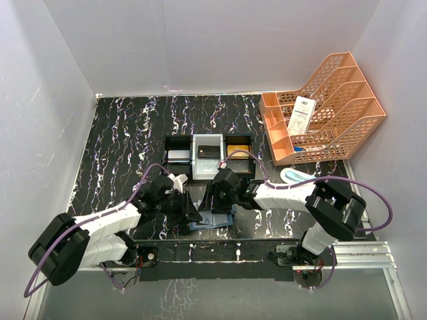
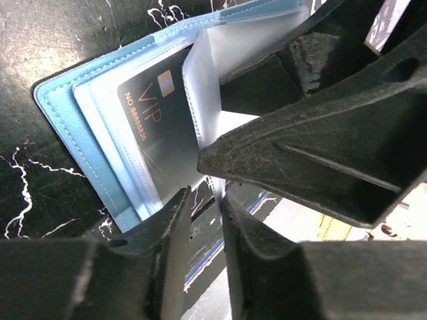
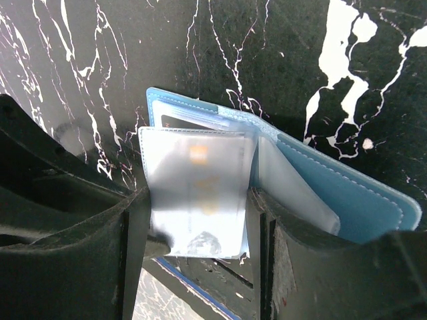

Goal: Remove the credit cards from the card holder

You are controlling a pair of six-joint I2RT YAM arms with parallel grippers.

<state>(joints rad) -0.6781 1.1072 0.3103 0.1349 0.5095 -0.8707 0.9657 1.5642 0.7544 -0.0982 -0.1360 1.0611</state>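
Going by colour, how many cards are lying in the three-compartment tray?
Greyish card: 1
Black card: 1
Gold card: 1
Total: 3, one in each compartment of the tray.

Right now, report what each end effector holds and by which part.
Right end effector grips the card holder by the side edges of one clear pocket leaf. Left end effector: jaws nearly shut around a leaf edge; hold cannot be told.
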